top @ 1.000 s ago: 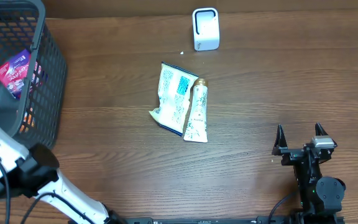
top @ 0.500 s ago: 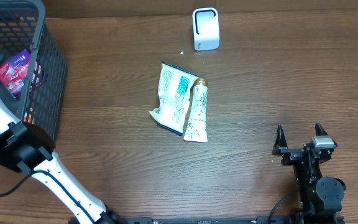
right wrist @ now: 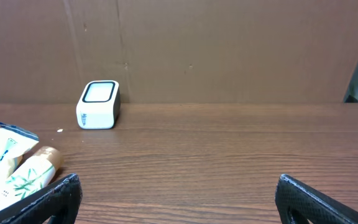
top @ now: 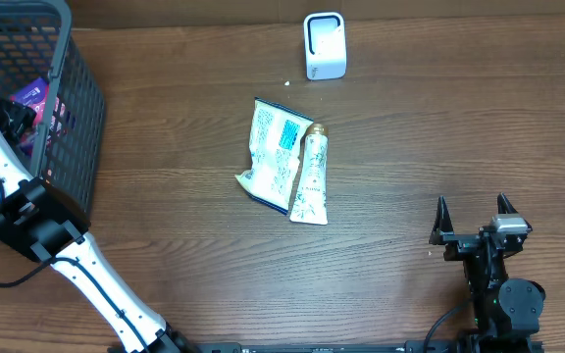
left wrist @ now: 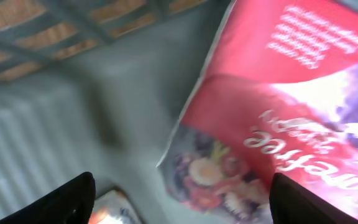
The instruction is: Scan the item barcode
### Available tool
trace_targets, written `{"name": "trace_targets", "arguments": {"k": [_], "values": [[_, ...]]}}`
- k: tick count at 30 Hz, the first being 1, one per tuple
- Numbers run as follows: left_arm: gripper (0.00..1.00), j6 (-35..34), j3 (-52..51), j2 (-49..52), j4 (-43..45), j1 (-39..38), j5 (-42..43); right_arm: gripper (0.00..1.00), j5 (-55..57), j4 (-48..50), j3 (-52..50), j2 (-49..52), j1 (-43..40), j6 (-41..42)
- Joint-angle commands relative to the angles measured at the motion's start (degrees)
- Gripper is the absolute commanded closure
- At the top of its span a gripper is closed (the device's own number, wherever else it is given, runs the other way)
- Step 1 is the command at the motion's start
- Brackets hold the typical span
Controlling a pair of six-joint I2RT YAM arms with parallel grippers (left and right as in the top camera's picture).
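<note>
Brown wooden table [top: 165,265], shown from above and from both wrists. At far left you see a dark mesh basket [top: 78,98]. Your left gripper [left wrist: 182,198] is inside it with its fingers spread wide and nothing between them. A red-and-purple packet [left wrist: 278,93] lies on the basket floor just ahead; whether they touch cannot be told. At centre, a white pouch [top: 275,154] and a tube [top: 310,178] lie side by side, touching. Behind them stands a white scanner [top: 325,45], well apart from the packet. At right, your right gripper [top: 473,218] sits near the front edge, fingers spread, holding nothing.
</note>
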Motion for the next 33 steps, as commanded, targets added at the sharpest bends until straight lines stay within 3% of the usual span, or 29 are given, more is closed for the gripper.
{"name": "trace_targets", "arguments": {"k": [1,15,18,19,21,30,33], "values": [[0.20,4.1,-0.2,0.7,1.0,-0.5,2.8,0.00,0.3,0.4,-0.6,-0.6,0.2,-0.3],[0.23,7.3,-3.5,3.2,1.1,-0.4,5.2,0.00,0.3,0.4,-0.6,-0.6,0.2,-0.3],[0.61,9.6,-3.5,3.2,0.7,-0.4,5.2,0.00,0.3,0.4,-0.6,-0.6,0.2,-0.3],[0.80,10.7,-3.5,3.2,0.3,-0.4,5.2,0.00,0.3,0.4,-0.6,-0.6,0.2,-0.3],[0.93,11.3,-3.5,3.2,-0.3,-0.4,5.2,0.00,0.3,0.4,-0.6,-0.6,0.2,-0.3],[0.96,11.4,-2.8,1.2,-3.9,0.0,5.3,0.00,0.3,0.4,-0.6,-0.6,0.2,-0.3],[0.96,8.1,-1.3,-2.3,-4.1,0.5,5.5,0.00,0.3,0.4,-0.6,-0.6,0.2,-0.3]]}}
